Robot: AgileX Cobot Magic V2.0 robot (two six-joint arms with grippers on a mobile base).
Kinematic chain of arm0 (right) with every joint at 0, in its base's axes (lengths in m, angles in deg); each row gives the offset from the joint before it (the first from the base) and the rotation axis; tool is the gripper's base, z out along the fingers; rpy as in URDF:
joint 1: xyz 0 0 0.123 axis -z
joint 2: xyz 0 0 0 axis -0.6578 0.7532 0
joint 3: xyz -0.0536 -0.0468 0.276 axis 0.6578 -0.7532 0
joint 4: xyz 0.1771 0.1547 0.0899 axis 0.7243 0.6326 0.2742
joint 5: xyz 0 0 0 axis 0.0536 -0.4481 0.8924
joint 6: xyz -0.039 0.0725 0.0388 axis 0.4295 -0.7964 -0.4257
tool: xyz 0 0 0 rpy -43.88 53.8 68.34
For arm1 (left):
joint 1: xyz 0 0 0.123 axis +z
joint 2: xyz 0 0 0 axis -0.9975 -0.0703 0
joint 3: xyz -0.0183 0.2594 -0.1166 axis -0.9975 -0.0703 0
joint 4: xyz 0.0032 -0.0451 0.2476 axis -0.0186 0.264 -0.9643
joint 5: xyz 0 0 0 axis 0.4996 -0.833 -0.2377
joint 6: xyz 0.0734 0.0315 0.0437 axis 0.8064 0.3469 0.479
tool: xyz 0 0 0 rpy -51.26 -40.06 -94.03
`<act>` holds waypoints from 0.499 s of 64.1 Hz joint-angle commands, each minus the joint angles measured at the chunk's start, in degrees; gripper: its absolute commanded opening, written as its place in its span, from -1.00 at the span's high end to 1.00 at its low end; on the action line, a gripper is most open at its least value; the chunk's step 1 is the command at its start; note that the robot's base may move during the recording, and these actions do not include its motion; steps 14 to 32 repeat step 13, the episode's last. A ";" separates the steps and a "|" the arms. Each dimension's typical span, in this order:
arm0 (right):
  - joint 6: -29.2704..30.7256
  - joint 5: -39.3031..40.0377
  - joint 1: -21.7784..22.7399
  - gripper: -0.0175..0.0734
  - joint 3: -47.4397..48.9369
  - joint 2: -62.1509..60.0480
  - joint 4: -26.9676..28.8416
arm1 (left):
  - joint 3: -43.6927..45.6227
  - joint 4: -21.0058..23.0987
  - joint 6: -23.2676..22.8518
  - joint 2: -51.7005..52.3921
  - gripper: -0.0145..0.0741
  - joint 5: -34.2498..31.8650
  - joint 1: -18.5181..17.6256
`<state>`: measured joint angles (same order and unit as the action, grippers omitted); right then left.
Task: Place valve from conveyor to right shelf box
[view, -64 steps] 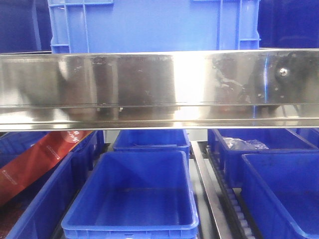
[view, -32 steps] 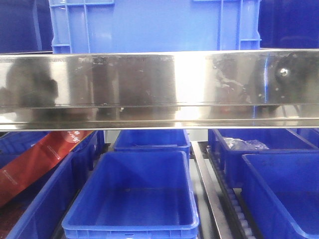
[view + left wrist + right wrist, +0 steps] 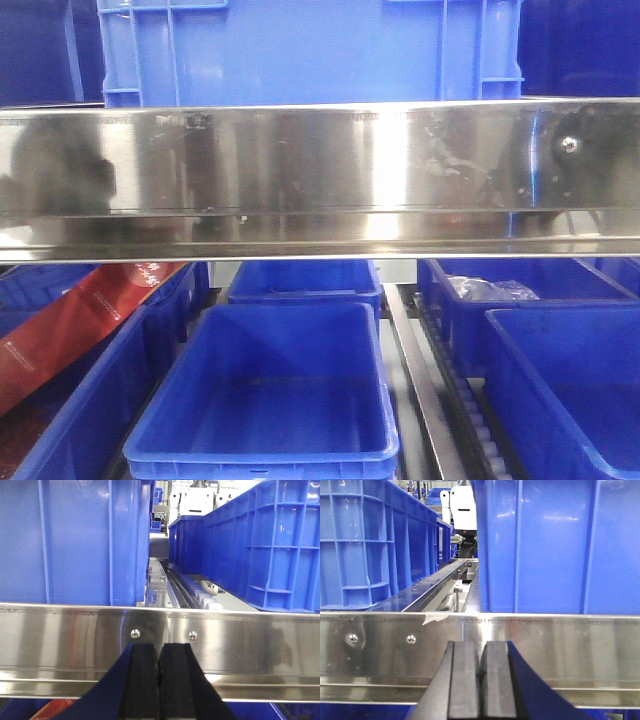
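Left wrist view, nearest first: the left gripper (image 3: pixel 159 680) has its two black pads pressed together with nothing between them, and directly ahead of it runs a polished steel shelf rail (image 3: pixel 160 630). The right gripper (image 3: pixel 481 680) is clenched empty in the same way, facing its own stretch of steel rail (image 3: pixel 480 635). Beyond each rail stand tall blue crates (image 3: pixel 75 540), and between them, ahead of the left gripper, a roller track (image 3: pixel 200 592) recedes into the distance. The front view looks past the rail down into an empty blue bin (image 3: pixel 270 390); a red packet (image 3: pixel 70 330) lies in the bin to its left. The valve appears in no view, so its location cannot be stated. As a judgement only: a valve is typically rigid, dense and smooth, so grasp it across the body rather than by any handle, with a firm closure.
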<state>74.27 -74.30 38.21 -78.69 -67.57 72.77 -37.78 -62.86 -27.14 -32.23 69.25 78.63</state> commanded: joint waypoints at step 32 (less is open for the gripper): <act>0.24 0.71 0.24 0.98 0.00 -0.20 0.29 | 0.06 -0.15 -0.72 0.29 0.92 -0.71 0.32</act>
